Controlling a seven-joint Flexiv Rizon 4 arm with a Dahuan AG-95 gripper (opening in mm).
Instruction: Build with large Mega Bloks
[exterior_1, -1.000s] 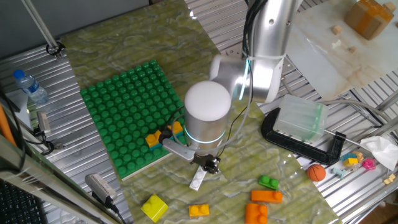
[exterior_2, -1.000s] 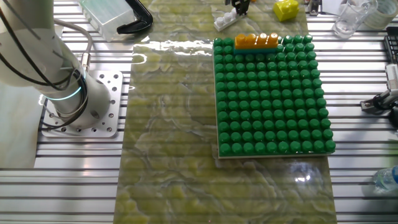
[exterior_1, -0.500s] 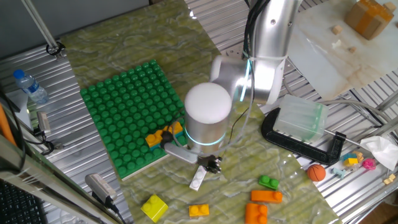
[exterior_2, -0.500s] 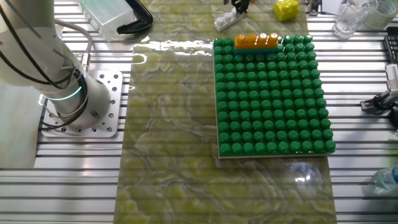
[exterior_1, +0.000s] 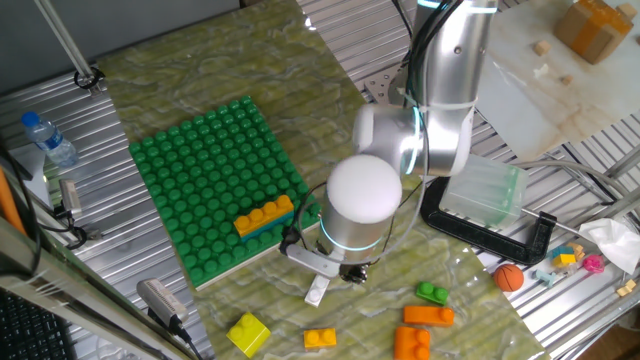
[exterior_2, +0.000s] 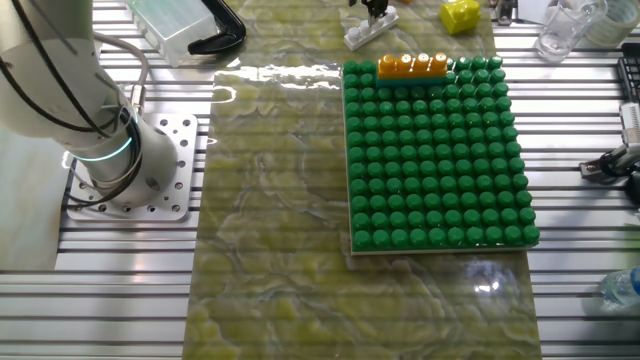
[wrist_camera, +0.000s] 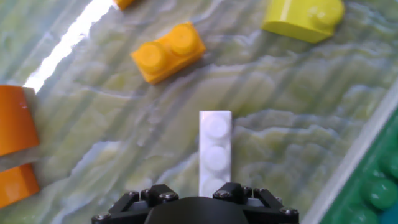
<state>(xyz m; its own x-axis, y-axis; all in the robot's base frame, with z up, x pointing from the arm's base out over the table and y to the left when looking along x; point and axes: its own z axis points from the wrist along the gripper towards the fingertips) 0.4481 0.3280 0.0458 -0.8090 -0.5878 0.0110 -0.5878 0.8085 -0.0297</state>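
1. The gripper (exterior_1: 352, 275) hangs low over the marbled green mat (exterior_1: 240, 60), just off the near edge of the green studded baseplate (exterior_1: 205, 170); the arm's round white wrist hides most of it from one fixed view.
2. Right under it lies the white brick (wrist_camera: 215, 151), a narrow strip flat on the mat with its studs up — three show in the hand view, and its near end runs under the gripper body.
3. The jaws stand open and empty above the white brick.
4. One row in from the baseplate's edge sits the orange-yellow brick (exterior_2: 412, 65), four studs long, on a teal piece.
5. Loose on the mat: a two-stud yellow-orange brick (wrist_camera: 168, 51) beyond the white one, a yellow block (wrist_camera: 303, 18) further off, and orange bricks (exterior_1: 422, 328) with a small green brick (exterior_1: 432, 294) to the side.
6. Off the mat stand a clear plastic box (exterior_1: 483, 193) in a black clamp (exterior_1: 495, 237), and a small orange ball (exterior_1: 509, 277) near it.
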